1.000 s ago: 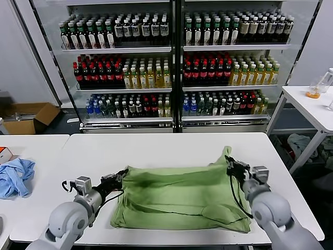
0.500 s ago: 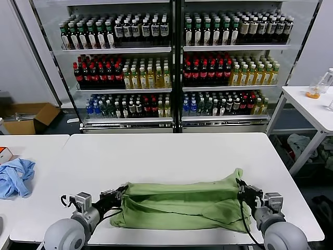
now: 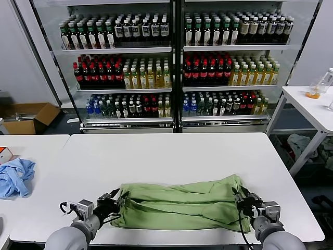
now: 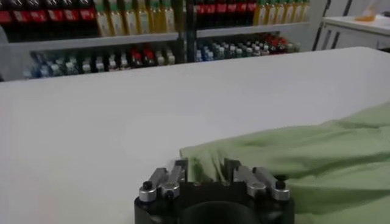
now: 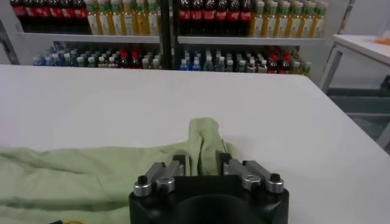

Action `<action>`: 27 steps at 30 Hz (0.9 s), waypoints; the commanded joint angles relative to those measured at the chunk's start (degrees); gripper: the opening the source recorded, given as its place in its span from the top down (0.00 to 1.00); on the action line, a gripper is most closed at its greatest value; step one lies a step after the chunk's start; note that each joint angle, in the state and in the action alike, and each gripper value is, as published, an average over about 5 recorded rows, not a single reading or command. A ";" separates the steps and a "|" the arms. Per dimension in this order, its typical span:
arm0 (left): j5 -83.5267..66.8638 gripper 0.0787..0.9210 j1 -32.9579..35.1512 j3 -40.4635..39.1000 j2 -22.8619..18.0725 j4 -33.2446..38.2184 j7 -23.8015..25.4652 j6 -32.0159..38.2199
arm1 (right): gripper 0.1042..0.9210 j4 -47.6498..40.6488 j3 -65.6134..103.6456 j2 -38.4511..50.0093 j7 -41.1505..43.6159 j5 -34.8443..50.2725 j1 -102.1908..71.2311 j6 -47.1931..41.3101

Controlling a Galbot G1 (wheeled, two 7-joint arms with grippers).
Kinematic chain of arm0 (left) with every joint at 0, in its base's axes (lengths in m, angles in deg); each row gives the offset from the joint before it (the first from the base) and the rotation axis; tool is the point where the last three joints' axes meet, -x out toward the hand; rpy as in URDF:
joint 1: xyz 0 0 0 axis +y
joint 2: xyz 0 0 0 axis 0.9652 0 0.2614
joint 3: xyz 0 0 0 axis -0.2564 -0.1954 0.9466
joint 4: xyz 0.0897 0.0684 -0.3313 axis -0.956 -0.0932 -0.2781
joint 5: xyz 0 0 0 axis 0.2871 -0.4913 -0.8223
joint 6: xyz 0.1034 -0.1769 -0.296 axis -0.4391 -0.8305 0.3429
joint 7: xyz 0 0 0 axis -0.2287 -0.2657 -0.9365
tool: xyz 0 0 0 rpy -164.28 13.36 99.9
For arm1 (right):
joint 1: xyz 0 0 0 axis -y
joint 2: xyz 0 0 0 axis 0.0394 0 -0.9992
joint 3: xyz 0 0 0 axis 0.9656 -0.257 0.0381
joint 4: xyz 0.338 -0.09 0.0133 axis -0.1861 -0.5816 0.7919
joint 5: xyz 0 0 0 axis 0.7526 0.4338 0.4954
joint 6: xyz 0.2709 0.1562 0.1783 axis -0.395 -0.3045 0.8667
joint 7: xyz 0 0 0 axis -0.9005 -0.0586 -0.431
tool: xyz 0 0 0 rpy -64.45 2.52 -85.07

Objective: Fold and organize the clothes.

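A: Head view first. What lies on the table (image 3: pixel 171 151)?

B: The shirt (image 3: pixel 179 204), light green, folded into a long low band along the table's near edge. It runs from the left gripper (image 3: pixel 117 200) at one end to the right gripper (image 3: pixel 241 198) at the other. Both arms come in from the near edge, low over the tabletop.

A: Anything else there?

B: A blue cloth (image 3: pixel 14 176) on a second table (image 3: pixel 31 146) to the robot's left, well apart from the shirt. Behind stand 2 glass-fronted coolers (image 3: pixel 174 62) full of bottles, and a cardboard box (image 3: pixel 28 117) sits on the floor.

A: Left wrist view?

B: The left gripper (image 4: pixel 205 170) sits at the shirt's (image 4: pixel 304 155) end. Its fingers (image 4: pixel 177 173) stand apart, with a bunched corner of green cloth between them. The cloth rests on the table (image 4: pixel 122 103); the fingers are not pressed onto it.

A: And the right wrist view?

B: Much the same. The right gripper (image 5: pixel 201 163) has its fingers (image 5: pixel 177 165) apart, and a raised fold of the shirt (image 5: pixel 91 176) pokes up in the gap. The cloth is not pinched. The rest of the shirt spreads away flat across the table (image 5: pixel 122 103) toward the other arm.
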 commanded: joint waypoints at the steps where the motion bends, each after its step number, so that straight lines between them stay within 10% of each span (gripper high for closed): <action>1: 6.86 0.46 4.78 -1.01 -10.19 3.82 -7.13 2.32 | 0.46 2.38 0.18 -0.44 -0.11 -1.70 -3.06 0.24; 13: 13.75 0.12 2.44 -2.92 -16.32 -4.58 -9.27 5.08 | 0.12 2.26 -0.67 -0.35 -0.02 -2.42 -4.09 1.11; 27: 14.53 0.30 3.35 -2.43 -17.57 -6.86 -8.76 6.50 | 0.12 1.83 -0.96 0.43 0.15 -2.08 -3.55 1.68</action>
